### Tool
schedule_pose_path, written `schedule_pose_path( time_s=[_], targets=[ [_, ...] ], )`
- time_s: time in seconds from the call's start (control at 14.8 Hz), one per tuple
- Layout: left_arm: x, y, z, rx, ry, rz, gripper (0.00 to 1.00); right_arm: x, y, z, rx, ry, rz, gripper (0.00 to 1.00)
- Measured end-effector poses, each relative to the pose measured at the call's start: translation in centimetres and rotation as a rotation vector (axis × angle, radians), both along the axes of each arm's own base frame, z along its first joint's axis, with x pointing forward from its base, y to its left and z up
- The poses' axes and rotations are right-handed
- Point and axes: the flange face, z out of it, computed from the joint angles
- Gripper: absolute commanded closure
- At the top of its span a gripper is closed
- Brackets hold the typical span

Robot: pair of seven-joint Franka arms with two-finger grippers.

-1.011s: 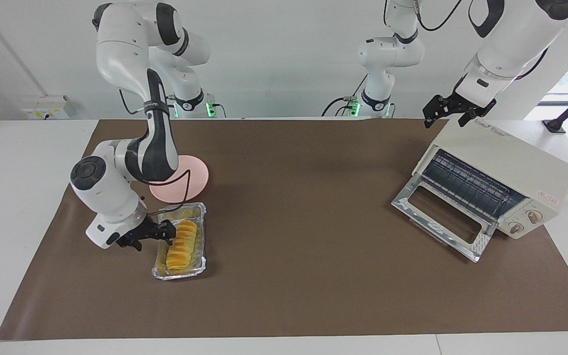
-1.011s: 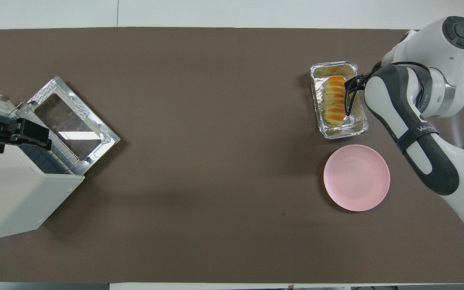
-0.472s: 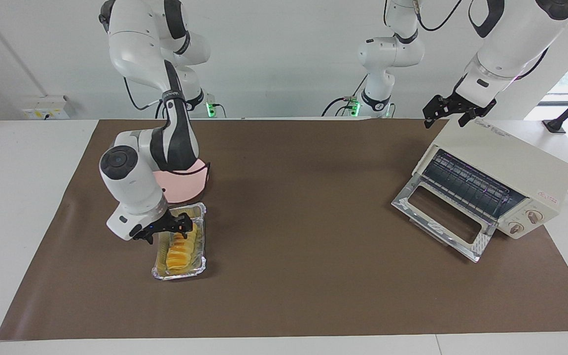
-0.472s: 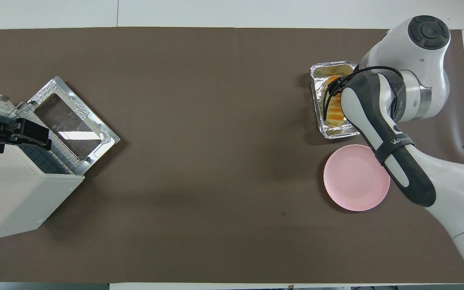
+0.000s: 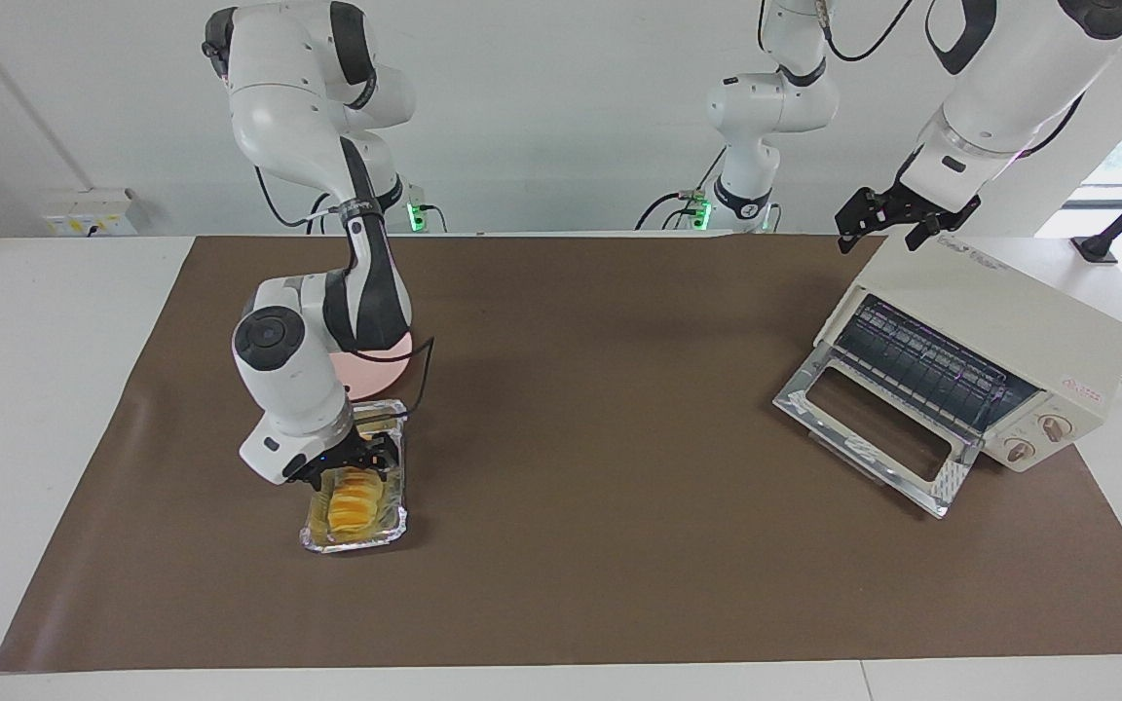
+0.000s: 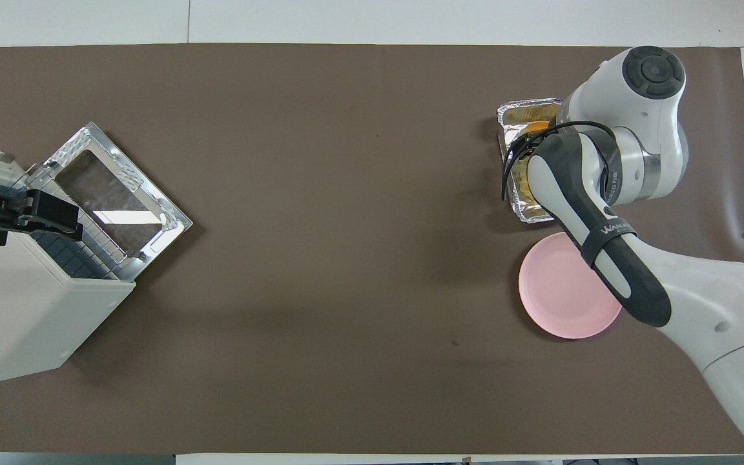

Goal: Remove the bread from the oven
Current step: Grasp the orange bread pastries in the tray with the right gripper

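Note:
The bread (image 5: 351, 506), a golden ridged loaf, lies in a silver foil tray (image 5: 398, 527) toward the right arm's end of the table, well apart from the oven (image 5: 994, 321). My right gripper (image 5: 351, 461) points down over the loaf, its fingers open on either side of it. In the overhead view the right arm covers most of the bread (image 6: 535, 126) and hides the gripper. The oven's door (image 5: 863, 428) is folded down and its wire rack is bare. My left gripper (image 5: 880, 222) waits, open, over the oven's open front.
A pink plate (image 5: 381, 373) lies beside the foil tray, nearer to the robots, partly under the right arm. A brown mat (image 5: 600, 389) covers the table. The oven (image 6: 17, 310) stands at the left arm's end, door (image 6: 117, 194) facing the middle.
My right arm has moved a little farther over the tray. Its gripper still points down at the loaf. The left arm, oven, bread and tray have not moved.

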Motion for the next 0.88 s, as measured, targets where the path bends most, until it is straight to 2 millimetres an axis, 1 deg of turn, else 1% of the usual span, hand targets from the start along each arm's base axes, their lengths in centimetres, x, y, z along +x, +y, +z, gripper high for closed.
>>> schedule_pose_path(
  time_s=[0.13, 0.2, 0.27, 0.4, 0.47, 0.88],
  targets=[
    [0.0, 0.0, 0.0, 0.0, 0.0, 0.0, 0.0, -0.25, 0.48, -0.54, 0.001, -0.003, -0.003, 0.0],
    [0.0, 0.0, 0.0, 0.0, 0.0, 0.0, 0.0, -0.26, 0.64, -0.57, 0.002, -0.008, -0.001, 0.03],
    [0.0, 0.0, 0.0, 0.0, 0.0, 0.0, 0.0, -0.27, 0.71, -0.62, 0.002, -0.011, 0.0, 0.24],
    [0.0, 0.0, 0.0, 0.0, 0.0, 0.0, 0.0, -0.31, 0.66, -0.85, 0.003, -0.018, -0.001, 0.95],
    [0.0, 0.0, 0.0, 0.0, 0.0, 0.0, 0.0, -0.35, 0.64, -0.95, 0.003, -0.018, -0.001, 1.0],
    [0.0, 0.0, 0.0, 0.0, 0.0, 0.0, 0.0, -0.3, 0.44, -0.69, 0.003, -0.024, -0.004, 1.0]
  ],
)
